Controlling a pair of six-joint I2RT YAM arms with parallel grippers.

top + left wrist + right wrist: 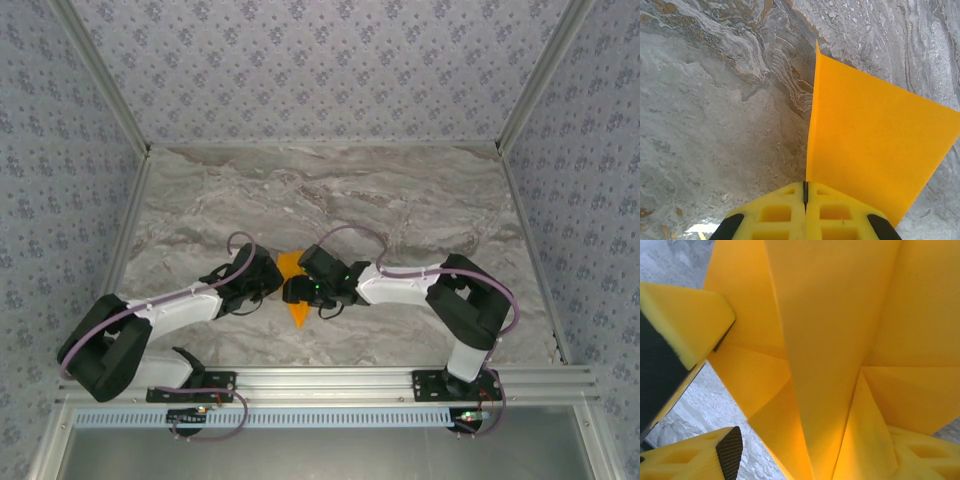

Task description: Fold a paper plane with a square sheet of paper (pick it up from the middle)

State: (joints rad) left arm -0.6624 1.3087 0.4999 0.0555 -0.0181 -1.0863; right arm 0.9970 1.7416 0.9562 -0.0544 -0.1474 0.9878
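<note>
Top external view: near the middle of the table [400, 200], toward its near edge, the left gripper [266, 286] was clamped fully closed on one edge of the folded orange paper [297, 312]. The right gripper [303, 290] had its jaws apart around the creased sheet, one finger [727, 452] clear of it. Likely risks: closing off the crease would set a skewed fold, and a sideways pull against the left pinch could tear the thin sheet or slip it free.
</note>
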